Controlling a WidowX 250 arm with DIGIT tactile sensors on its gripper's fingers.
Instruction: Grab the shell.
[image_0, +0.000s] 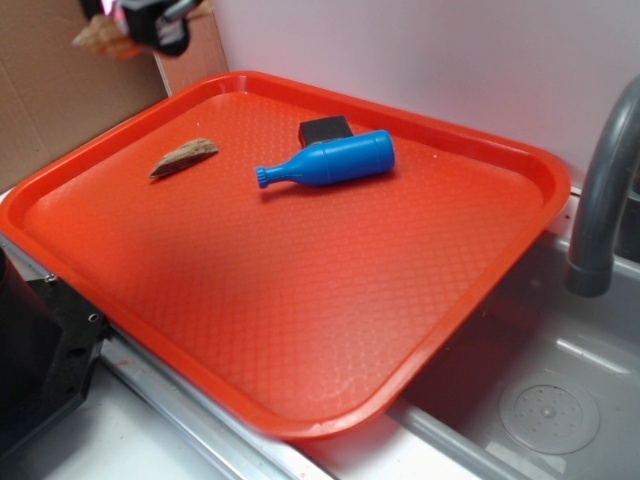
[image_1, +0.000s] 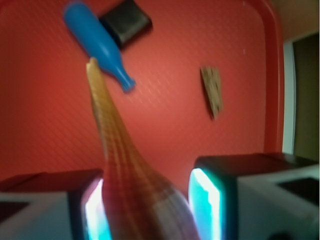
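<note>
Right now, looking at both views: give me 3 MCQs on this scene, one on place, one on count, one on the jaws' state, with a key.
1. Where is the shell?
A. flat on the tray
B. between the jaws, above the tray
C. in the sink

2. How many things lie on the red tray?
A. one
B. three
C. five

3. What state is the gripper in?
A. shut on the shell
B. wide open and empty
C. out of view

Key: 1 B, the wrist view shows it between the pads. 2 B, the blue bottle, black block and brown piece of wood. 3 A, the shell sits between the pads, tail pointing forward.
</note>
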